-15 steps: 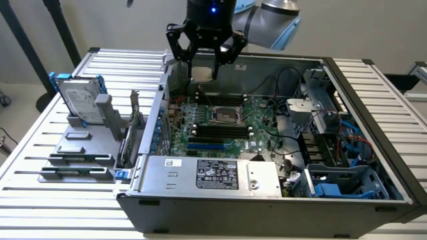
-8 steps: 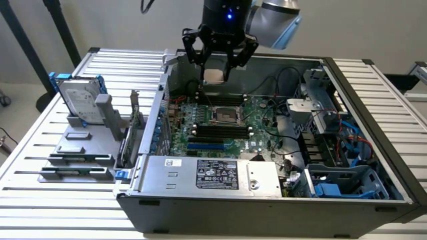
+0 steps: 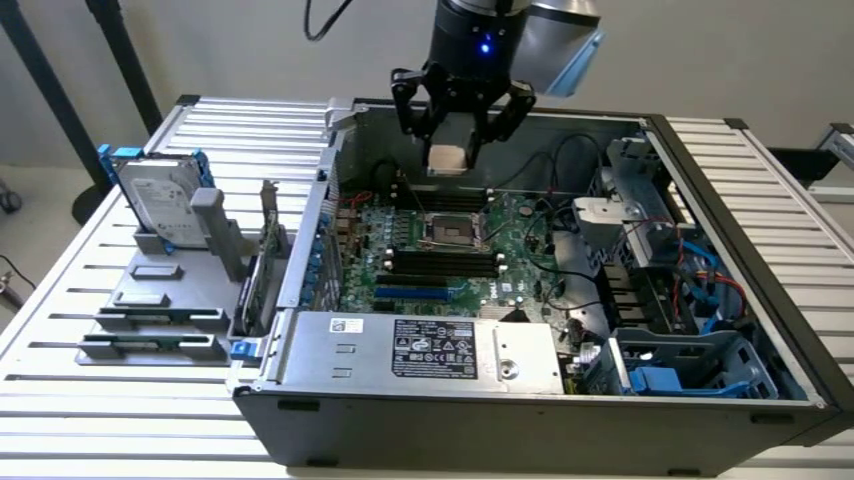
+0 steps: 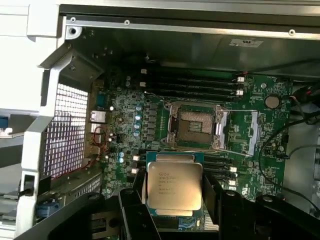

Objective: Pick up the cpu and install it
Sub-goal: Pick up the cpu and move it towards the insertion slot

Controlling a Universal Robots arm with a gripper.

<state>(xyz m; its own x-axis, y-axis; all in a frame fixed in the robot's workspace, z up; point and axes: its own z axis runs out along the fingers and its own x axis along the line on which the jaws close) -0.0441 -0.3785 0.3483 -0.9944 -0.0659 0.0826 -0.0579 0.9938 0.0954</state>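
The tool [image 3: 461,138] is clamped on the cpu [image 3: 449,158], its fingers [image 4: 134,202] gripping two opposite edges, and it hangs over the open case [image 3: 534,425] on the bench [image 3: 67,270]. The cpu is in the air, flat, metal top towards the wrist camera, well clear of the board [image 3: 441,270]. The empty socket [image 3: 451,232] lies below it. In the wrist view the socket sits just past the chip's edge, so I judge the chip not quite centred over it
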